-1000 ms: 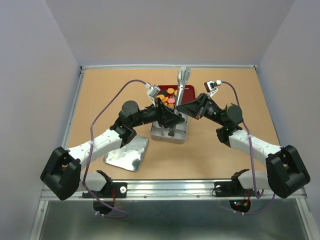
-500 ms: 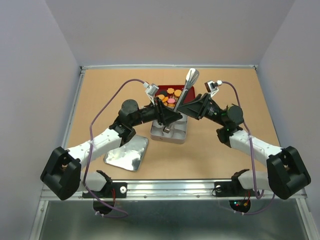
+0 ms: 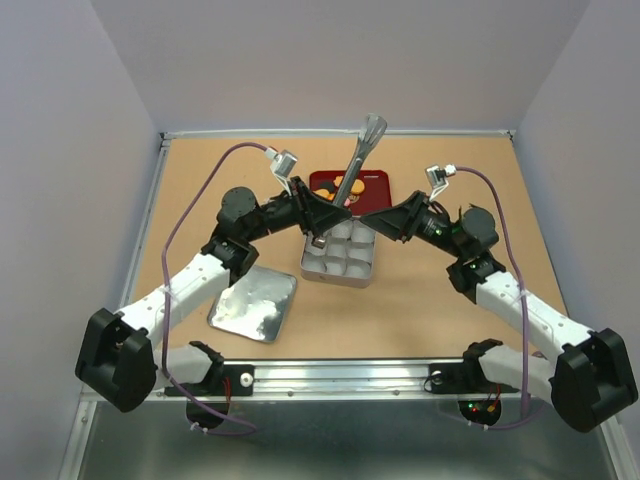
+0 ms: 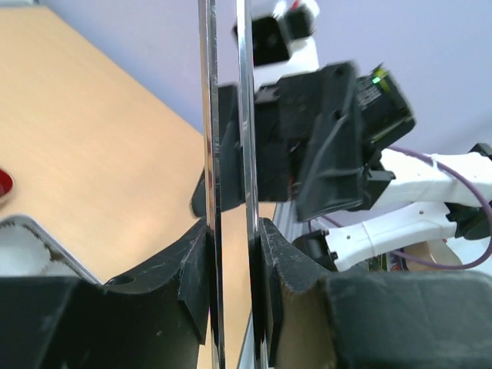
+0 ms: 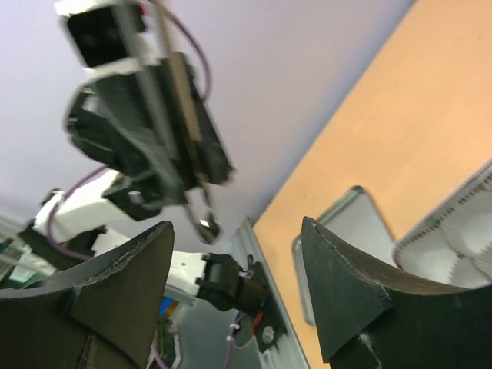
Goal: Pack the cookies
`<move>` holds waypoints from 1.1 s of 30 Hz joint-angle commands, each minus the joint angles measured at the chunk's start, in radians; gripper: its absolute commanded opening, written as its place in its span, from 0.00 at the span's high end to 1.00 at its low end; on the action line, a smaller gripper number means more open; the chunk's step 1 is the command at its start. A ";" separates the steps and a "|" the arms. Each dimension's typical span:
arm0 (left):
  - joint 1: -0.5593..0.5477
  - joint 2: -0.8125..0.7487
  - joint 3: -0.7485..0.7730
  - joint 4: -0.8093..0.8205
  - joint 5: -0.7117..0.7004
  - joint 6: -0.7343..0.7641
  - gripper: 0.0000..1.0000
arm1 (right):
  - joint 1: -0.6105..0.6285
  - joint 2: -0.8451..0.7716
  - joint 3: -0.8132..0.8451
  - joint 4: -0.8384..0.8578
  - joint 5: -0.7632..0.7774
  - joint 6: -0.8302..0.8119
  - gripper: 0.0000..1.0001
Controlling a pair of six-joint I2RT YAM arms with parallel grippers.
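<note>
Silver tongs (image 3: 358,165) stand tilted over the middle of the table, gripping end up and back. My left gripper (image 3: 338,208) is shut on them low down; in the left wrist view both metal strips (image 4: 207,115) pass between its fingers (image 4: 192,269). The cookies (image 3: 326,186) lie in the dark red tray (image 3: 378,178), and only a few of them show past the arms. My right gripper (image 3: 368,220) stands open just right of the tongs, holding nothing. In its own view the right gripper (image 5: 234,231) faces the left arm and the tongs (image 5: 177,92).
The silver tin (image 3: 340,262) with its compartments sits in front of the tray, under both grippers. Its flat lid (image 3: 253,305) lies at the near left. The tin's corner (image 5: 453,238) and the lid (image 5: 346,231) show in the right wrist view.
My right gripper has opened, let go of the tongs and drawn back to the right. The left gripper has closed further on the tongs and its arm has shifted left and back.
</note>
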 commanded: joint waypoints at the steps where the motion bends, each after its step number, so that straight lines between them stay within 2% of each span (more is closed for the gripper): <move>1: 0.017 -0.041 0.067 0.072 0.052 0.019 0.63 | -0.004 -0.020 0.019 -0.186 0.067 -0.127 0.27; 5: 0.049 -0.035 0.101 -0.013 0.057 0.065 0.63 | -0.006 -0.028 0.036 -0.261 0.087 -0.173 0.27; 7: 0.066 -0.025 0.168 -0.131 -0.001 0.172 0.62 | -0.006 -0.042 0.053 -0.384 0.136 -0.233 0.27; 8: 0.074 -0.011 0.208 -0.311 -0.043 0.233 0.61 | -0.007 -0.058 0.076 -0.434 0.165 -0.260 0.27; 9: 0.078 0.032 0.253 -0.413 -0.093 0.290 0.61 | -0.006 -0.066 0.084 -0.483 0.199 -0.309 0.27; 10: 0.078 0.061 0.352 -0.511 -0.201 0.410 0.61 | -0.006 -0.075 0.091 -0.571 0.270 -0.325 0.27; 11: 0.078 0.093 0.403 -0.681 -0.254 0.455 0.60 | -0.006 -0.094 0.103 -0.610 0.305 -0.340 0.27; 13: 0.075 0.198 0.530 -0.832 -0.378 0.522 0.56 | -0.006 -0.109 0.110 -0.675 0.361 -0.367 0.27; 14: 0.075 0.230 0.564 -0.890 -0.493 0.560 0.55 | -0.006 -0.114 0.111 -0.719 0.395 -0.373 0.27; 15: 0.075 0.280 0.589 -0.974 -0.546 0.569 0.53 | -0.006 -0.120 0.108 -0.732 0.403 -0.377 0.27; 16: 0.075 0.299 0.616 -1.003 -0.624 0.576 0.52 | -0.006 -0.121 0.107 -0.758 0.409 -0.383 0.27; 18: 0.075 0.337 0.630 -1.056 -0.658 0.594 0.47 | -0.006 -0.123 0.094 -0.770 0.411 -0.386 0.27; 21: 0.075 0.359 0.621 -1.084 -0.710 0.602 0.47 | -0.006 -0.117 0.079 -0.779 0.412 -0.382 0.27; 28: 0.074 0.403 0.604 -1.126 -0.735 0.623 0.48 | -0.006 -0.082 0.064 -0.782 0.400 -0.391 0.27; 33: 0.065 0.423 0.606 -1.144 -0.661 0.642 0.50 | -0.006 -0.055 0.064 -0.781 0.389 -0.405 0.27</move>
